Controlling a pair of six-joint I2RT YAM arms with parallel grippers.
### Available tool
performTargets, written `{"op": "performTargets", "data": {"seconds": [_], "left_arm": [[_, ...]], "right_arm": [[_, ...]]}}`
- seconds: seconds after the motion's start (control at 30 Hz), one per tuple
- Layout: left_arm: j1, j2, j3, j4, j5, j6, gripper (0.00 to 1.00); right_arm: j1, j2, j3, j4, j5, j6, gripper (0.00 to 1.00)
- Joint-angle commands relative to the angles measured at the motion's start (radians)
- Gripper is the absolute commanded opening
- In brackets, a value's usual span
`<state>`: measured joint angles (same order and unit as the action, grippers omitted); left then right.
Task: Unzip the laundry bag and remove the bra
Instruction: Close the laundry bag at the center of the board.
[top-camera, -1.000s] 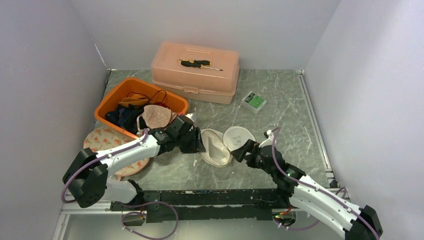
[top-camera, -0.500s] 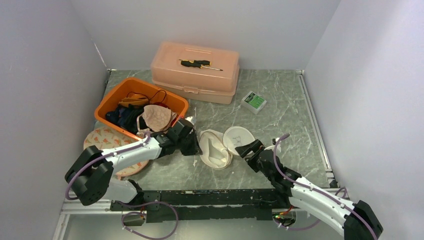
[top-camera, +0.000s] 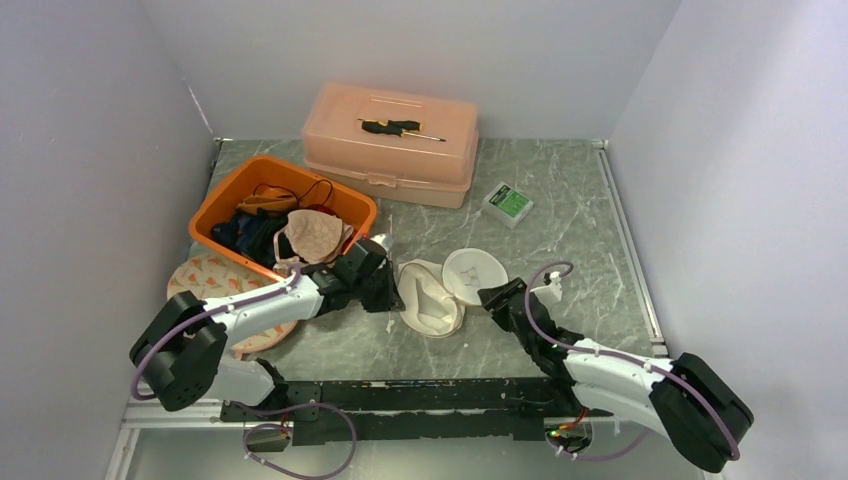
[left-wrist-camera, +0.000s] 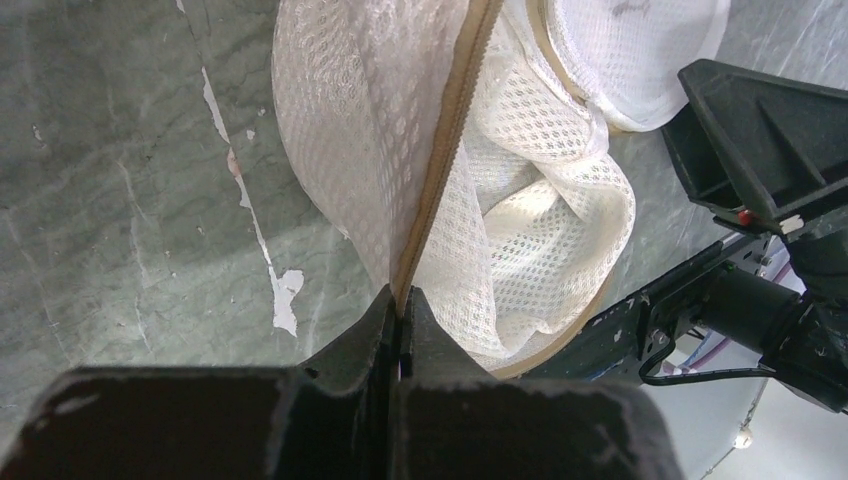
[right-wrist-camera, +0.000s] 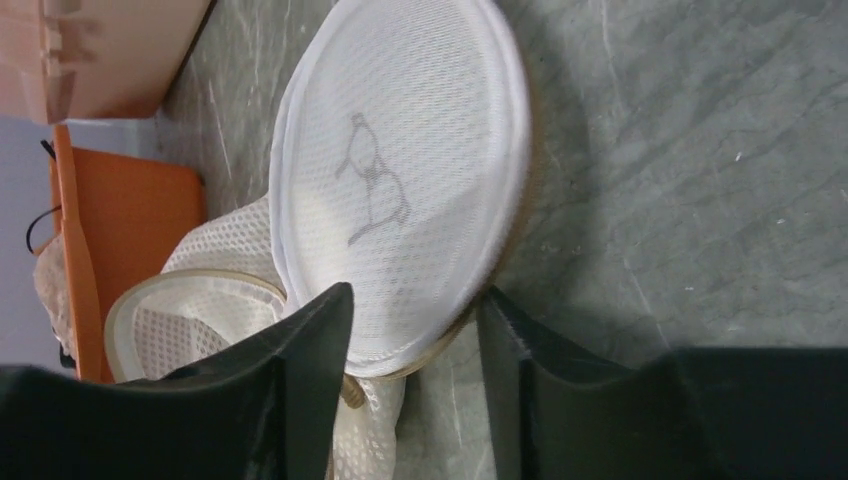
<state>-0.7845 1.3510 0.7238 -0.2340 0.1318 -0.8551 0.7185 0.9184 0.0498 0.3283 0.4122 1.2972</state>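
Observation:
The white mesh laundry bag (top-camera: 432, 300) lies crumpled at the table's middle, with a round end panel (top-camera: 476, 275) tipped up on its right. My left gripper (top-camera: 393, 290) is shut on the bag's tan zipper seam (left-wrist-camera: 440, 150), pinched at the fingertips (left-wrist-camera: 402, 300). My right gripper (top-camera: 497, 298) reaches in from the right. Its jaws stand apart around the lower rim of the round panel (right-wrist-camera: 400, 170), the left finger against the mesh and a gap on the other side (right-wrist-camera: 415, 320). The bra lies on top of the clothes in the orange bin.
An orange bin (top-camera: 225, 200) of clothes sits at the left, a beige lacy garment (top-camera: 315, 235) on top. Behind stands a pink toolbox (top-camera: 390, 150) with a screwdriver (top-camera: 400, 127) on its lid. A green-white box (top-camera: 508, 203) lies to the right, a patterned disc (top-camera: 205, 278) under the left arm.
My left gripper closed on the bag's zipper seam. The right arm dropped lower and slid up to the round panel, its jaws narrowing around the rim.

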Motion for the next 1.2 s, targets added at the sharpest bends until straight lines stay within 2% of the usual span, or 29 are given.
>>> {"op": "performTargets", "data": {"seconds": [0.0,0.07,0.17,0.23,0.27,0.3,0.43,0.53,0.67,0.8,1.0,1.07,1.17], "left_arm": [[-0.002,-0.041,-0.007,0.005,-0.002,0.023,0.03],[-0.002,-0.051,-0.006,-0.005,-0.009,0.029,0.03],[-0.002,-0.059,-0.007,-0.006,-0.015,0.036,0.03],[-0.002,-0.061,-0.009,-0.005,-0.016,0.037,0.03],[-0.001,-0.058,-0.008,-0.006,-0.014,0.04,0.03],[-0.002,-0.058,-0.007,-0.007,-0.014,0.039,0.03],[-0.002,-0.069,-0.003,-0.02,-0.019,0.044,0.03],[0.0,-0.083,0.014,-0.042,-0.03,0.056,0.03],[-0.001,-0.089,0.08,-0.103,-0.05,0.095,0.03],[0.0,-0.067,0.234,-0.178,-0.08,0.176,0.03],[-0.001,0.016,0.576,-0.332,-0.119,0.261,0.03],[-0.001,0.039,0.609,-0.349,-0.129,0.266,0.03],[-0.001,0.064,0.552,-0.327,-0.126,0.249,0.03]], "right_arm": [[-0.009,0.021,0.024,0.129,0.052,-0.08,0.44],[-0.009,0.01,0.038,0.125,0.064,-0.118,0.35],[-0.011,0.003,0.047,0.157,0.077,-0.188,0.27],[-0.015,-0.001,0.043,0.207,0.071,-0.242,0.13],[-0.016,-0.002,0.047,0.227,0.058,-0.271,0.03],[-0.017,-0.007,0.055,0.238,0.045,-0.303,0.0],[-0.016,-0.047,0.084,0.285,-0.058,-0.466,0.0],[-0.015,-0.132,0.112,0.26,-0.134,-0.63,0.0],[-0.011,-0.276,0.174,0.161,-0.197,-0.809,0.0],[0.005,-0.344,0.294,0.04,-0.265,-0.968,0.0],[0.064,-0.359,0.5,-0.136,-0.28,-1.155,0.0],[0.083,-0.359,0.528,-0.174,-0.24,-1.188,0.0],[0.094,-0.369,0.509,-0.193,-0.212,-1.176,0.0]]}}
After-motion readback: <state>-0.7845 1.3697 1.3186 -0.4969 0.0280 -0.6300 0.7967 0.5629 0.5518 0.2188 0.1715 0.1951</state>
